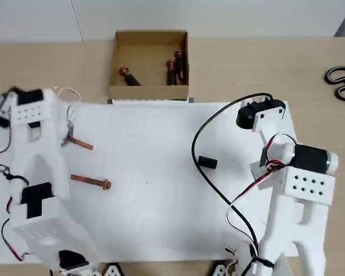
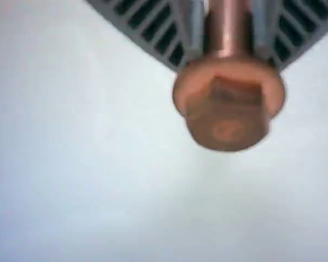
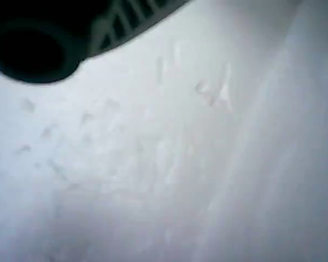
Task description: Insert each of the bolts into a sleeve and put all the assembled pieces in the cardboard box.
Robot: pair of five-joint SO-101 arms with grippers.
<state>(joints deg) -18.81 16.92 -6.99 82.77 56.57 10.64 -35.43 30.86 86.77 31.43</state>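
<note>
My left gripper (image 1: 69, 133) hangs over the left side of the white mat (image 1: 161, 224), shut on a copper bolt (image 1: 80, 144). In the left wrist view the bolt's hex head (image 2: 227, 106) sticks out from between the ribbed pads (image 2: 147, 22). A second copper bolt (image 1: 91, 181) lies loose on the mat just in front of it. A black sleeve (image 1: 207, 161) lies mid-mat, apart from the right arm (image 1: 302, 184). In the right wrist view my right gripper (image 3: 71, 22) is shut on another black sleeve (image 3: 27, 49), its open end facing the camera, low over the mat.
The cardboard box (image 1: 151, 92) stands behind the mat's far edge with assembled pieces (image 1: 129, 77) inside. Scissors (image 1: 342, 81) lie on the wooden table at the far right. A black cable (image 1: 198, 135) loops over the mat by the right arm.
</note>
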